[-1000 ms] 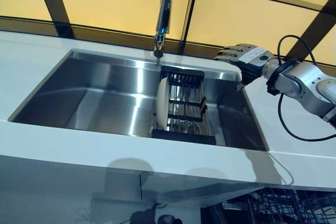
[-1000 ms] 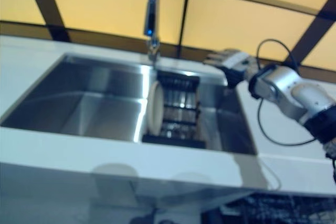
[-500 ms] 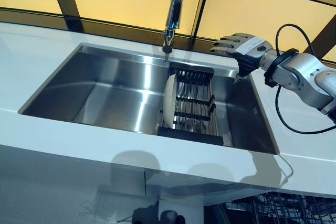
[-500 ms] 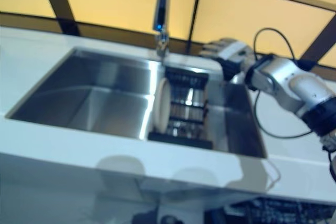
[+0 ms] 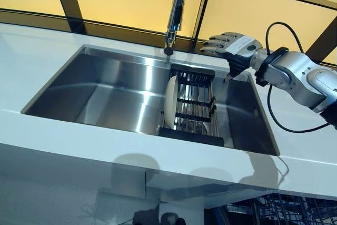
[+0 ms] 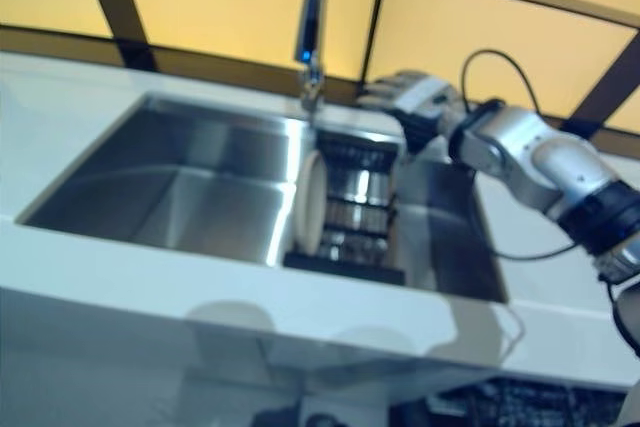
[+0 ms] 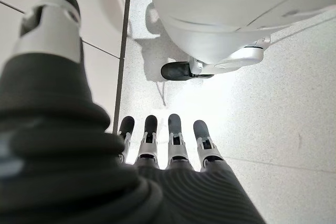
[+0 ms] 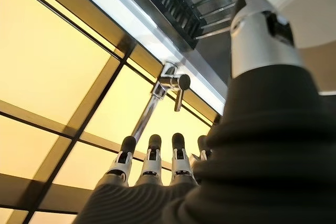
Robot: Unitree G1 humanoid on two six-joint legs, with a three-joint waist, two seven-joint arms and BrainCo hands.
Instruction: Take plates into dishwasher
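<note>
We see one round white plate (image 5: 170, 101) standing upright in the black wire rack (image 5: 196, 108) inside the steel sink (image 5: 105, 90); the right hand (image 5: 231, 48) hovers spread above, empty.

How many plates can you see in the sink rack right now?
1: a white plate standing on edge at the left end of the black rack in the sink. Others may be hidden.

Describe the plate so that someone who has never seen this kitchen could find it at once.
Start at the steel sink set into the white counter, below the tall faucet. Toward the sink's right side stands a black dish rack. The plate stands on edge at the rack's left end: a pale round disc, the only light-coloured thing among dark bars and steel.
</note>
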